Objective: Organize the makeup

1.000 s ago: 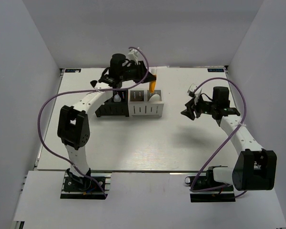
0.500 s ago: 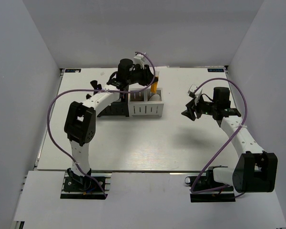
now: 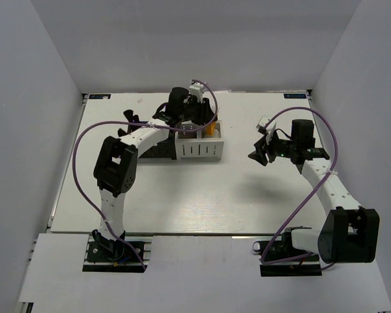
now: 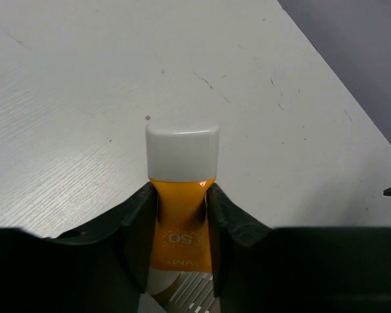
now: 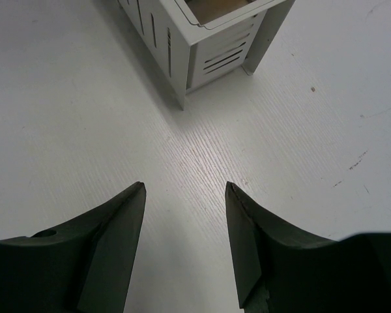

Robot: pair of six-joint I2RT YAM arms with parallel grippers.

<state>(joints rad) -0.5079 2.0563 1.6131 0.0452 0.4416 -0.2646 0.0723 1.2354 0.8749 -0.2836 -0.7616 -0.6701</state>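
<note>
The left hand (image 4: 181,192) is clamped on the orange tube (image 4: 182,225), white cap pointing away from the wrist. Over the last second this arm has come down over the white organizer (image 3: 199,151), and the tube now sits lower at its right rear compartment. Assessment: stowing is under way, with release still pending. The right hand (image 5: 184,195) is unchanged, jaws wide and empty, over the bare worktop (image 3: 182,195) beside that organizer.

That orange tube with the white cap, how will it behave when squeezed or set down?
The orange tube looks like soft plastic, so it probably dents under the left tool pinching it. Its glossy skin may slip. Tall and slim, it would likely tip if stood alone.
</note>
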